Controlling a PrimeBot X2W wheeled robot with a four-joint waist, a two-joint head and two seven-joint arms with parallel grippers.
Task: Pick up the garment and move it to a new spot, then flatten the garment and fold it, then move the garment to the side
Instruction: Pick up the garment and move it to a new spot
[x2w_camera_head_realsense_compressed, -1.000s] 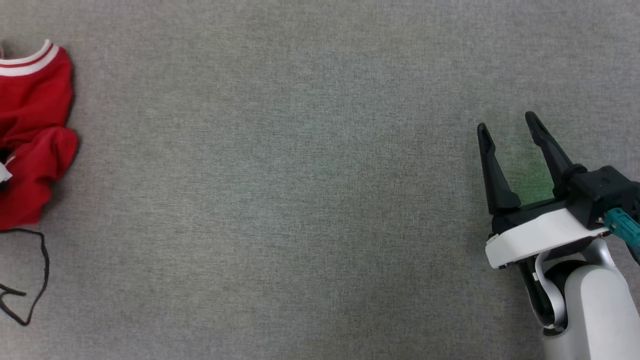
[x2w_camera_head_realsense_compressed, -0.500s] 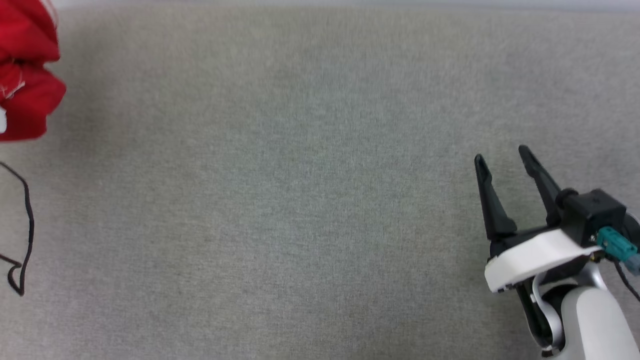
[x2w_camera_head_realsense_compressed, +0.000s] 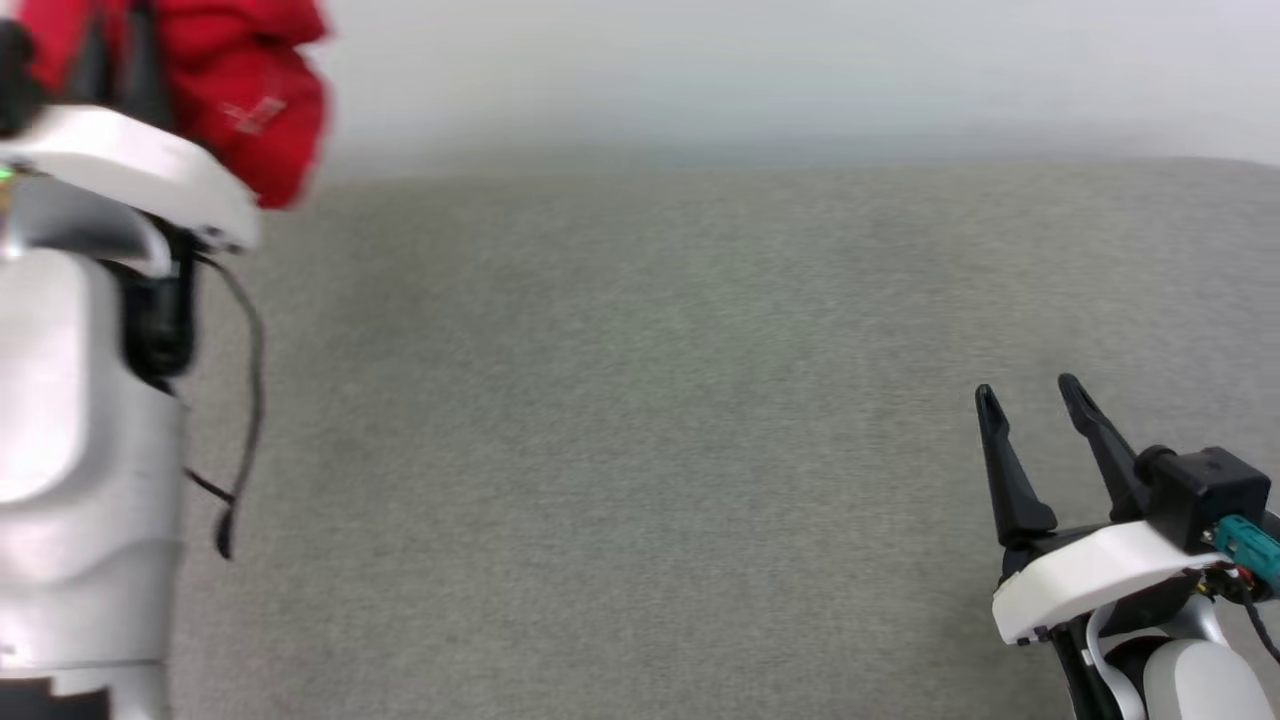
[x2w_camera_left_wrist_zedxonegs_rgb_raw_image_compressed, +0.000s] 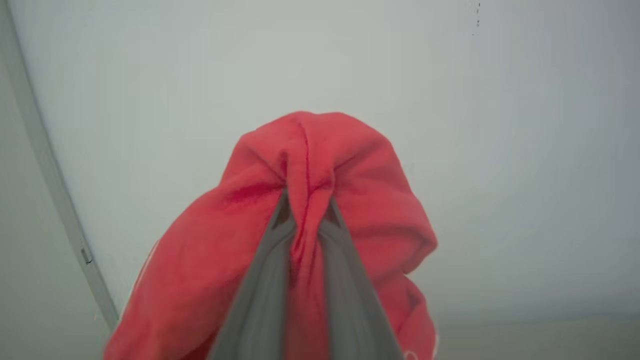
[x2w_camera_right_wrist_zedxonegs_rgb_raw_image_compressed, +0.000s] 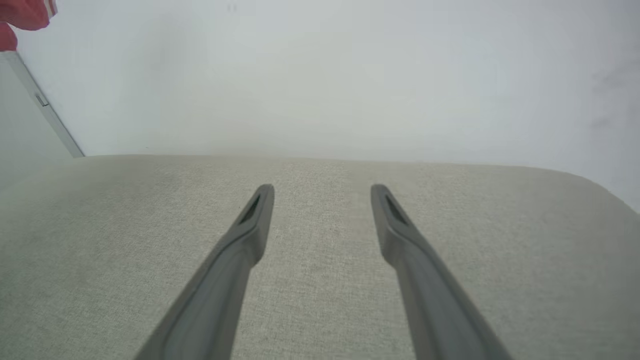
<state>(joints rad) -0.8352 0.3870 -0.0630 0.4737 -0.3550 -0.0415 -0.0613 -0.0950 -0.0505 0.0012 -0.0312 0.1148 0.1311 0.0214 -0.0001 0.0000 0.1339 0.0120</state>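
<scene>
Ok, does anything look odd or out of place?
Nothing damaged or spilled. The red fabric jersey is crumpled into a wad pinched by the shut left gripper; the right gripper is open and empty over the grey cloth surface.

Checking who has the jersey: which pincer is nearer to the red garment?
Left. The left pincer is shut on the garment, holding it up; the right pincer stands open, apart from it, over the grey surface.
</scene>
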